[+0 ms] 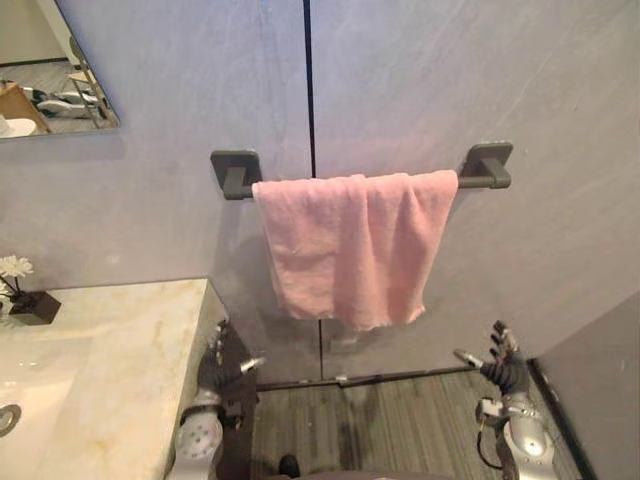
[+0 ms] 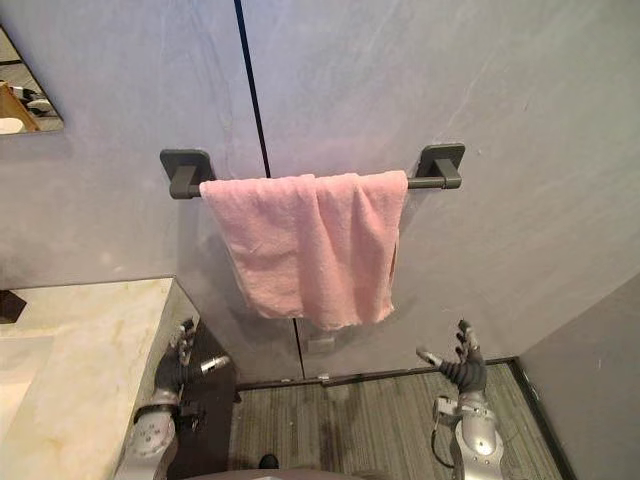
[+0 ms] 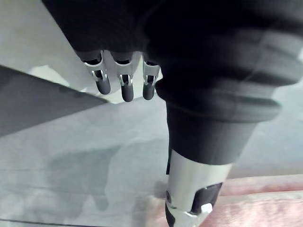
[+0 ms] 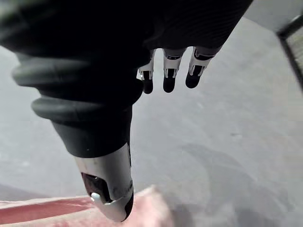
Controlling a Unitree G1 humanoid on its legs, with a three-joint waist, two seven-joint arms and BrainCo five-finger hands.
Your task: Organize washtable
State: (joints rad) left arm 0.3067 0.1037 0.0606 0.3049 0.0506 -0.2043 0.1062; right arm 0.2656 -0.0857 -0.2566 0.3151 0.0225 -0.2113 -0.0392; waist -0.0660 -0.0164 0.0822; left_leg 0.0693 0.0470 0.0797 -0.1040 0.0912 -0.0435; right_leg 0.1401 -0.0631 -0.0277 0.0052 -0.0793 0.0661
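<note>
**Pink towel (image 1: 350, 245) is up on the rail**

Pink cloth hangs over the dark rail (image 1: 236, 175) in the middle of the frame, folded across most of the bar, with its lower edge uneven. So I'd call that part of the tidy-up done, bar perhaps a straightening.

Down at lower left of centre, the left robot hand (image 1: 212, 368) sits just beside the edge of the marble desk (image 1: 120, 360), fingers loose and holding nothing. At lower right, the right robot hand (image 1: 505, 368) is spread and just as empty, well below the towel. Both wrist views back that up: straight fingers, grey wall beyond and a strip of pink at the edge.

What's left I can't judge properly. The desk runs off the lower left of the frame, showing just a small flower pot (image 1: 35, 305) at its far-left edge and a sliver of basin (image 1: 8, 418). The mirror (image 1: 50, 70) at upper left is cropped, and its reflection is too muddled to read.
</note>
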